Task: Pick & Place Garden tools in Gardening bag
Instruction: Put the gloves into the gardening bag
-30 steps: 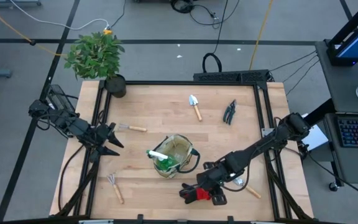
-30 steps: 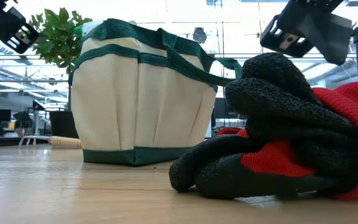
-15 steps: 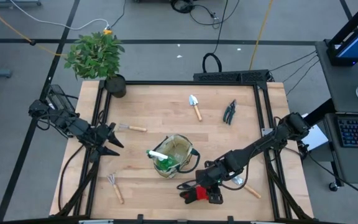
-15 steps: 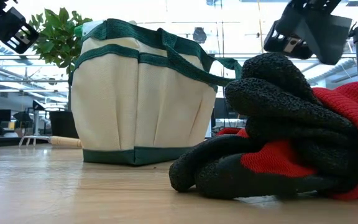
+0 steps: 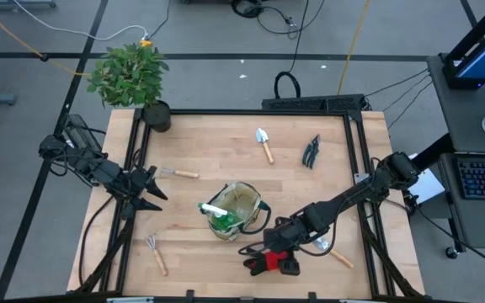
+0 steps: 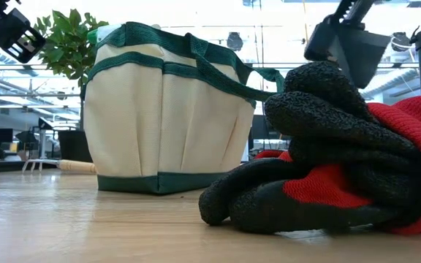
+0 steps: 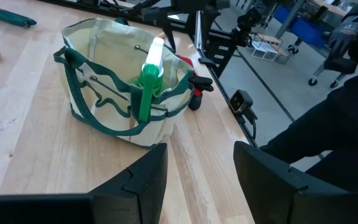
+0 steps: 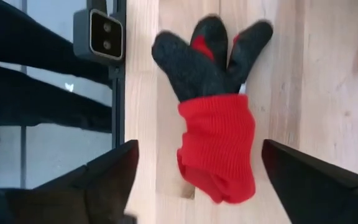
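The red-and-black gloves (image 8: 216,137) lie flat on the table near its front edge, right of the bag; they also show in the high view (image 5: 269,263) and the low view (image 6: 342,161). My right gripper (image 8: 210,199) hovers open just above them, one finger on either side, touching nothing; it also shows in the high view (image 5: 265,251). The beige gardening bag (image 5: 236,210) stands upright mid-table with the green spray bottle (image 7: 148,81) inside. My left gripper (image 5: 154,192) waits open at the table's left.
A trowel (image 5: 264,143) and black shears (image 5: 311,150) lie at the far right. A wooden-handled tool (image 5: 178,172) lies by my left gripper, a rake (image 5: 157,251) at the near left, another trowel (image 5: 333,252) under my right arm. A potted plant (image 5: 133,80) stands at the far-left corner.
My right gripper has opened wider, staying over the gloves. The gloves and the bag have stayed where they were.
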{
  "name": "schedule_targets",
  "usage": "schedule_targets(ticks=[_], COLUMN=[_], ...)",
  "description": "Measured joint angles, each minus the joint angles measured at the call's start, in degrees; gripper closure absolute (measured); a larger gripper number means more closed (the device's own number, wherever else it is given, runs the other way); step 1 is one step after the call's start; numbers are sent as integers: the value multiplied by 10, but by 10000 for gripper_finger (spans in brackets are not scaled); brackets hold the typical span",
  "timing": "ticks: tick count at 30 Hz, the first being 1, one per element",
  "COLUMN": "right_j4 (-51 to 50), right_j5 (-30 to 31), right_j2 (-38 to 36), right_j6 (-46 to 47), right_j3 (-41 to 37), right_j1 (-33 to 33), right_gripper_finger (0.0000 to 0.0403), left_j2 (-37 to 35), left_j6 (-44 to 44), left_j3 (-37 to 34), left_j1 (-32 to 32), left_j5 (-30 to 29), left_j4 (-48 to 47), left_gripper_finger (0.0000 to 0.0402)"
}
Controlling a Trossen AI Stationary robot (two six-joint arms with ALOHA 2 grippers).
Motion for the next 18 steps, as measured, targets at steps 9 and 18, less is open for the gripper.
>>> schedule_targets(ticks=[9, 18], right_j4=[42, 115], right_j5=[19, 19], right_j2=[0, 0], right_j6=[-14, -19], right_j3=[-22, -79], right_j1=[-2, -6], right_gripper_finger=[22, 19], left_j2=[0, 0], left_j6=[0, -14], left_j3=[0, 0], left_j1=[0, 0], left_j5=[0, 0], left_j4=[0, 0], left_gripper_finger=[213, 213])
